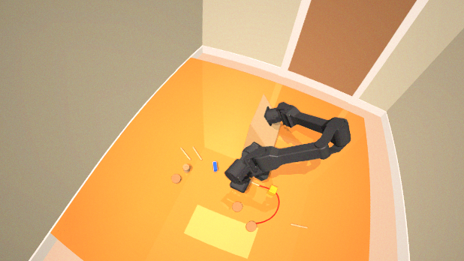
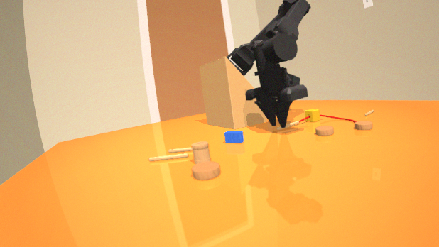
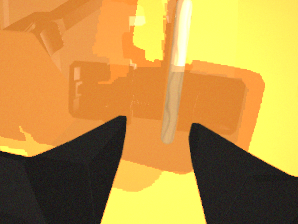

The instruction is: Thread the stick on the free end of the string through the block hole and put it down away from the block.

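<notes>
The yellow block (image 1: 273, 190) (image 2: 312, 115) stands on the table, its hole not visible. The red string (image 1: 278, 204) (image 2: 337, 117) runs from the round wooden button (image 1: 251, 226) (image 2: 364, 125) to one side of the block and shows again on the other side, leading to the pale stick (image 1: 255, 184) (image 2: 293, 124) (image 3: 181, 45). The stick looks low at the table, clear of the block. My gripper (image 2: 278, 126) (image 3: 158, 127) is partly open, pointing down, with the stick's free end between its fingertips and a gap on each side. The arm hides the fingertips in the top view.
A second wooden button (image 1: 237, 206) (image 2: 324, 130) lies near the string's button. A blue block (image 1: 215, 166) (image 2: 234, 137), a wooden cylinder (image 1: 186, 167) (image 2: 201, 153), another button (image 1: 176, 178) (image 2: 206, 170) and two loose sticks lie farther off. Another loose stick (image 1: 299, 226) (image 2: 369, 113) lies beyond the string. A tall wooden wedge (image 2: 217, 96) stands behind.
</notes>
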You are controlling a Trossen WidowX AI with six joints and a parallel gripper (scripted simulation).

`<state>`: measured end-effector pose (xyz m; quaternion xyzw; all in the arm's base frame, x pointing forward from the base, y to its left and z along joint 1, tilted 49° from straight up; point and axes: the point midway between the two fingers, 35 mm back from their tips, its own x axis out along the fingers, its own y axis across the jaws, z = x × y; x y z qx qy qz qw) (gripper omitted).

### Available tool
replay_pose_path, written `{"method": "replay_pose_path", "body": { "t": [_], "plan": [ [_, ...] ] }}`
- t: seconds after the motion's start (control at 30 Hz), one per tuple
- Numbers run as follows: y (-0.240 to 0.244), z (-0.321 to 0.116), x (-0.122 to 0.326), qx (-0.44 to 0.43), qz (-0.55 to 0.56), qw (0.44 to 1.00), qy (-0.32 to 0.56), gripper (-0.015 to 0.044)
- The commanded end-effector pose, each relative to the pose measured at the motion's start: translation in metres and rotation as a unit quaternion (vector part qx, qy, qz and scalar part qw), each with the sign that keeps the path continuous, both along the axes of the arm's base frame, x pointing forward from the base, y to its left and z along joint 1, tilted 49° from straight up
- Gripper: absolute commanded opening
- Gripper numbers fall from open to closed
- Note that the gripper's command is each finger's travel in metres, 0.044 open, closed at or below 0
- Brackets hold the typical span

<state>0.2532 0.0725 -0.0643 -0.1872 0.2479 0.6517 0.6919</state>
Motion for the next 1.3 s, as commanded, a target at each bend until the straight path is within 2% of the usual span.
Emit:
{"method": "replay_pose_path", "body": {
  "t": [0.0,0.1,0.33,0.53,0.63,1.27],
  "plan": [
    [-0.031,0.023,0.007,-0.006,-0.005,1.000,-0.012,0.0210],
    [-0.054,0.046,0.004,-0.003,-0.004,1.000,-0.014,0.0210],
    [-0.056,0.048,0.004,-0.002,-0.004,1.000,-0.014,0.0210],
    [-0.054,0.044,0.005,-0.001,-0.011,1.000,-0.012,0.0368],
    [-0.069,0.057,0.004,-0.002,-0.010,1.000,-0.013,0.0440],
    [-0.074,0.061,0.004,-0.001,-0.016,1.000,-0.012,0.0440]
  ]
}}
